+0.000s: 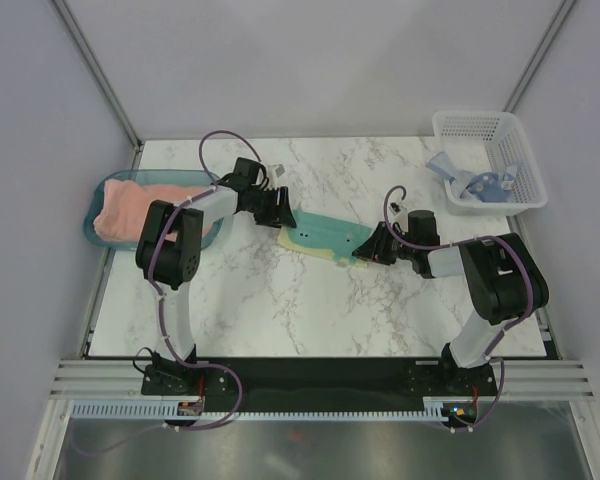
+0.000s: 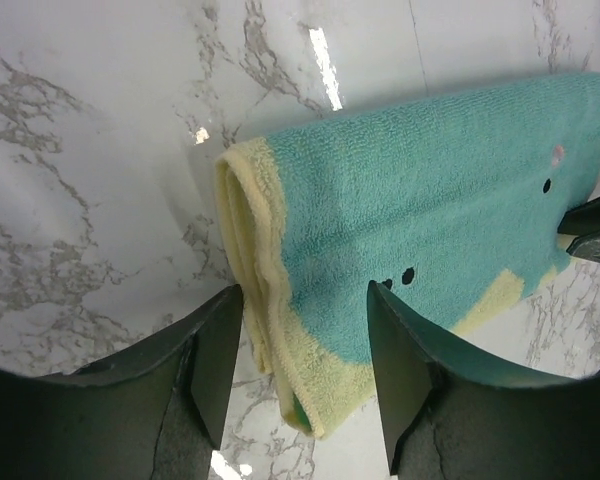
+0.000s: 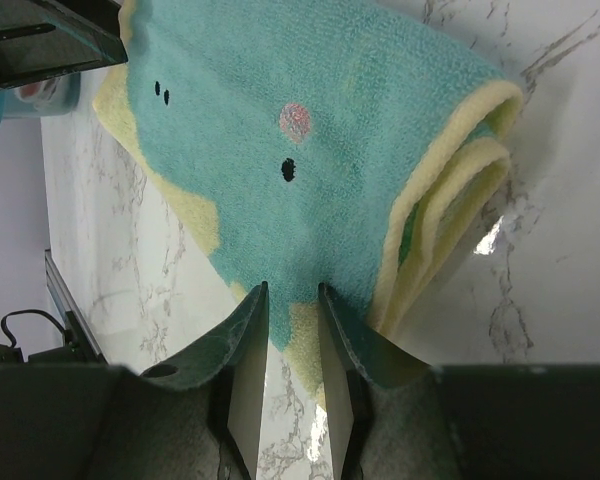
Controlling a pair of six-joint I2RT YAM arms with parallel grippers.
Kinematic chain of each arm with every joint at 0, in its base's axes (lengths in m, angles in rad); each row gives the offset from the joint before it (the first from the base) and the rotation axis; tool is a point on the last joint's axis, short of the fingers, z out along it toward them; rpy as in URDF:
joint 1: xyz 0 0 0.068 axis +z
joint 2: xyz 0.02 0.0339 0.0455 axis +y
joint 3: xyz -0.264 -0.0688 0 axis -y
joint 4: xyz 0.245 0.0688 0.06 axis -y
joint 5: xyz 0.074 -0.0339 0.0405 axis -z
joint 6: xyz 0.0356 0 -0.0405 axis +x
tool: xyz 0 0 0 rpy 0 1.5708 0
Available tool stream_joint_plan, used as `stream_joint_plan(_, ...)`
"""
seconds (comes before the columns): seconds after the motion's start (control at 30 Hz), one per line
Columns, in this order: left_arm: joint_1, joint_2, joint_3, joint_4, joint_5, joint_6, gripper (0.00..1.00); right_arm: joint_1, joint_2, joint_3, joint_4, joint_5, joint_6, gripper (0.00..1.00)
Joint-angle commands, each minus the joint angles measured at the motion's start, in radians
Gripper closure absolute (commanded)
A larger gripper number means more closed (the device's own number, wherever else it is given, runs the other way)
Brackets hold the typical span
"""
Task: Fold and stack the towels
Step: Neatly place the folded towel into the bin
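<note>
Room: plain grey walls close in a white marble surface veined in grey.
Tray: a translucent teal tray sits at the surface's edge, out beyond the left hand on that hand's outer side.
Basket: a white mesh basket stands in the far corner, well apart from the right hand and further out than it.
Pink towel: the salmon-pink towel lies bunched in the teal tray, near the left hand's arm.
Patterned towel: the pale yellow and teal towel lies folded in a long strip flat on the marble surface, stretched between the two hands, one short end at each.
Blue towel: the light blue towel lies crumpled inside the white mesh basket.
Left hand: spread; its two fingers stand apart, one on each side of the strip's layered end.
Right hand: fingers drawn close together, pinching the edge of the patterned towel's other end, beside its rolled yellow fold.
</note>
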Motion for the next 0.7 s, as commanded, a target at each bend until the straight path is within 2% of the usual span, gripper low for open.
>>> stream_joint_plan(0.0,-0.017,0.063,-0.006,-0.027,-0.003,0.000,0.40,-0.012,0.006,-0.015,-0.001,0.009,-0.022,0.66)
stream_joint_plan(0.43,-0.064,0.017,-0.048,-0.027,-0.009,0.000,0.41,-0.012,-0.120,-0.003,-0.027,0.010,0.027,0.65)
stream_joint_plan(0.57,-0.069,-0.052,-0.026,-0.027,-0.009,0.000,0.41,-0.012,-0.232,0.009,-0.068,0.022,0.069,0.61)
stream_joint_plan(0.6,-0.069,-0.068,-0.015,-0.089,-0.025,-0.136,0.97,-0.012,-0.260,0.023,-0.087,0.033,0.089,0.58)
stream_joint_plan(0.63,-0.069,-0.095,0.001,-0.114,-0.187,-0.136,0.98,-0.012,-0.286,0.032,-0.133,0.045,0.098,0.57)
stream_joint_plan(0.67,-0.069,-0.103,0.044,-0.145,-0.199,-0.133,0.98,-0.009,-0.342,0.042,-0.156,0.080,0.103,0.53)
